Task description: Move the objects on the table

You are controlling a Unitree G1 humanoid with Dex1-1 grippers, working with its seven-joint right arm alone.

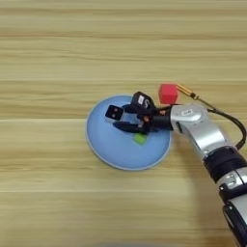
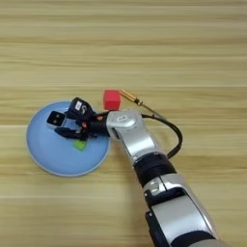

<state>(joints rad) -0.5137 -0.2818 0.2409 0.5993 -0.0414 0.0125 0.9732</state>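
Note:
A large round light-blue plate (image 1: 103, 144) lies on the wooden table (image 1: 58, 58). On it rests a small black cube with white sides (image 1: 114, 113), and a flat lime-green block (image 1: 140, 139) lies nearer the plate's right part. My right gripper (image 1: 123, 118) reaches in from the right over the plate, part shut, with one black finger (image 1: 140, 101) above and the other lower, just right of the cube. The cube sits at the fingertips and is clamped. In the right eye view the cube (image 2: 56, 118) and green block (image 2: 79, 144) show the same way.
A small red cube (image 1: 168, 93) stands on the table just off the plate's upper right rim. A thin brass-coloured rod (image 1: 185, 90) with a black cable (image 1: 231, 120) lies to the right of it, beside my silver forearm (image 1: 200, 132).

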